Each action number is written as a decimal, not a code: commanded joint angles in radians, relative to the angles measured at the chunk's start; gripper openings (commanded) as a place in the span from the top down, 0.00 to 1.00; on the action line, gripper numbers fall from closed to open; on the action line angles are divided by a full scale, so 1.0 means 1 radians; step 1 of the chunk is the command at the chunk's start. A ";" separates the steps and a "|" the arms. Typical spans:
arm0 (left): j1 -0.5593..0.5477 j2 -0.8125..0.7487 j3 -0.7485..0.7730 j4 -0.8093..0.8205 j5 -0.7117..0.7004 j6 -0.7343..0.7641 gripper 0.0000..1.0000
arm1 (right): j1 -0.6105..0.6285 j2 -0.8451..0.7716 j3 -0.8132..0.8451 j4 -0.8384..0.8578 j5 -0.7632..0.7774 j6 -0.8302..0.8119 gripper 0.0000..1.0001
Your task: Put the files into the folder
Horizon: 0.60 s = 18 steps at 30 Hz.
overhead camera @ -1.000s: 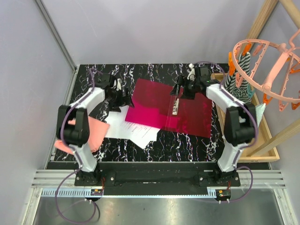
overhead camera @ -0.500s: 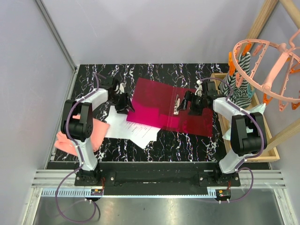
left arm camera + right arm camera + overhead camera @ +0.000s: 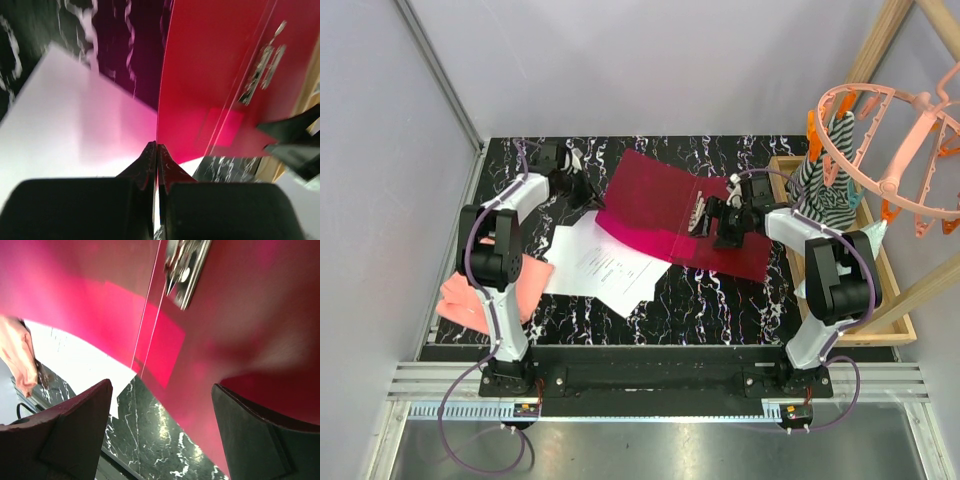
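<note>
The crimson folder [image 3: 670, 200] lies open on the black marble table, a metal clip [image 3: 700, 212] at its spine. My left gripper [image 3: 588, 190] is shut on the edge of the folder's left cover [image 3: 215, 75], which stands thin between the black fingers [image 3: 172, 167], gripper [image 3: 157, 150]. The white files [image 3: 600, 265] lie in front of the folder, partly under that cover, and show as white paper [image 3: 65, 125]. My right gripper [image 3: 718, 222] hangs open over the folder's right half [image 3: 240, 315], close to the clip [image 3: 187, 265], gripper [image 3: 161, 386] holding nothing.
A pink folded cloth [image 3: 485, 285] lies at the left under the left arm. A wooden tray [image 3: 885, 300] runs along the table's right side, with a pink clip hanger [image 3: 890, 130] and striped fabric [image 3: 830, 190] above it.
The left gripper closed on the folder's left cover and drew it back, uncovering more of the files. The right gripper came nearer and to the right, over the folder's right half.
</note>
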 commanded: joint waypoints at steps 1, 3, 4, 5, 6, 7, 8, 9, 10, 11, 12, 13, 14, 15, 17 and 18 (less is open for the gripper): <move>0.019 0.080 0.117 0.129 0.051 -0.103 1.00 | 0.062 -0.053 -0.016 0.022 0.044 0.052 0.10; 0.030 0.108 0.187 0.137 0.055 -0.113 1.00 | 0.076 -0.057 -0.036 0.031 0.037 0.064 0.10; 0.032 0.134 0.211 0.138 0.073 -0.121 1.00 | 0.077 -0.059 -0.042 0.034 0.034 0.070 0.10; 0.036 0.148 0.260 0.132 0.083 -0.124 1.00 | 0.079 -0.059 -0.048 0.039 0.035 0.074 0.10; 0.039 0.178 0.285 0.123 0.092 -0.127 1.00 | 0.079 -0.056 -0.057 0.039 0.041 0.069 0.10; 0.039 0.188 0.320 0.108 0.100 -0.129 1.00 | 0.079 -0.051 -0.059 0.039 0.059 0.064 0.10; 0.038 0.199 0.332 0.105 0.103 -0.129 1.00 | 0.077 -0.048 -0.058 0.039 0.067 0.060 0.10; 0.038 0.214 0.343 0.094 0.103 -0.123 1.00 | 0.079 -0.042 -0.056 0.041 0.095 0.045 0.10; 0.041 0.222 0.369 0.079 0.104 -0.120 1.00 | 0.077 -0.036 -0.053 0.039 0.113 0.040 0.10; 0.039 0.235 0.378 0.065 0.103 -0.115 1.00 | 0.077 -0.033 -0.042 0.037 0.130 0.032 0.10; 0.041 0.237 0.378 0.062 0.100 -0.113 1.00 | 0.077 -0.021 -0.036 0.034 0.144 0.012 0.10; 0.044 0.235 0.371 0.059 0.095 -0.113 1.00 | 0.077 -0.014 -0.025 0.027 0.188 0.003 0.10; 0.047 0.226 0.363 0.058 0.087 -0.106 1.00 | 0.077 -0.005 -0.003 0.010 0.214 -0.006 0.09; 0.047 0.219 0.356 0.055 0.057 -0.100 1.00 | 0.077 0.019 0.011 0.002 0.254 -0.024 0.09; 0.056 0.197 0.339 0.049 0.028 -0.081 1.00 | 0.071 0.054 0.060 -0.018 0.277 -0.041 0.08; 0.062 0.189 0.333 0.046 0.005 -0.083 1.00 | 0.071 0.091 0.077 -0.024 0.305 -0.052 0.09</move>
